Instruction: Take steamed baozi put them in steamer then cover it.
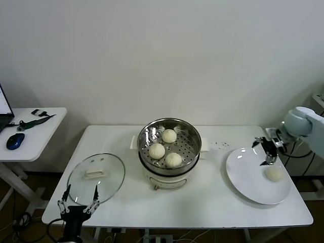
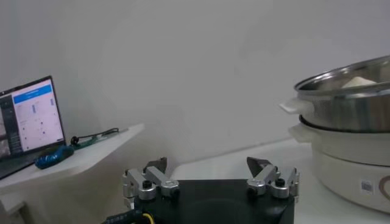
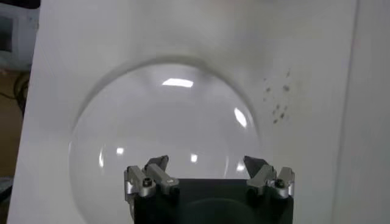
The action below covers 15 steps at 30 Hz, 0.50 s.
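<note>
Right gripper (image 1: 269, 153) jaws spread, empty, hovering over white plate (image 1: 243, 174), just beside last baozi (image 1: 274, 173), likely lining up grasp. Three baozi (image 1: 157, 150) already in steamer (image 1: 150, 172) mid-table. Left gripper (image 1: 77, 198) spread, idle at table edge near cover (image 1: 96, 176). Path to steamer unobstructed.

The right hand (image 3: 207, 165) is hovering with its fingers (image 3: 157, 165) spread wide over a white plate (image 3: 164, 128) sitting on the white surface (image 3: 304, 49), near some dark specks (image 3: 277, 100).
</note>
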### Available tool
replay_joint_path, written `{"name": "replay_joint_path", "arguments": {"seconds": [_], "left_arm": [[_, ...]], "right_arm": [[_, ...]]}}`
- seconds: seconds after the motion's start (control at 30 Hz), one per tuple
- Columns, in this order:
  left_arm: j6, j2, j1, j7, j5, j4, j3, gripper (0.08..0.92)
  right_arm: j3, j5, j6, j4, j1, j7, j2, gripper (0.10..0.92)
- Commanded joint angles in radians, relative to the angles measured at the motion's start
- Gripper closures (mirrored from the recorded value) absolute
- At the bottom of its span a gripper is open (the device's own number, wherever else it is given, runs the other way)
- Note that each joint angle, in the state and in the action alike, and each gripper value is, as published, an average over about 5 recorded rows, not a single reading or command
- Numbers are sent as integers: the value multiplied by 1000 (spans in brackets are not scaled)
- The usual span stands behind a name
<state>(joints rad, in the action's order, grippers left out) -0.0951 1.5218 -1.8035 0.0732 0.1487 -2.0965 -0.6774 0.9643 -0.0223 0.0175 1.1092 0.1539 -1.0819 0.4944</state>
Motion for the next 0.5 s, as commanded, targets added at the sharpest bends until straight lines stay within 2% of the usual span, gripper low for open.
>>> {"name": "replay_joint_path", "arguments": {"seconds": [0.03,0.2,0.5], "left_arm": [[0,5,-7,2,16,1,-4,177],[-1,8,-14,2,17,3,-10,177],[-3,13,-19,4,25,8,-14,177]], "right_arm": [[-274,-148,61,-193,-267,-16,-1,203],[-285,-203,90,-283,-254,-22,72,203],[-284,-242,99,-341,-256,-24,141,203]]}}
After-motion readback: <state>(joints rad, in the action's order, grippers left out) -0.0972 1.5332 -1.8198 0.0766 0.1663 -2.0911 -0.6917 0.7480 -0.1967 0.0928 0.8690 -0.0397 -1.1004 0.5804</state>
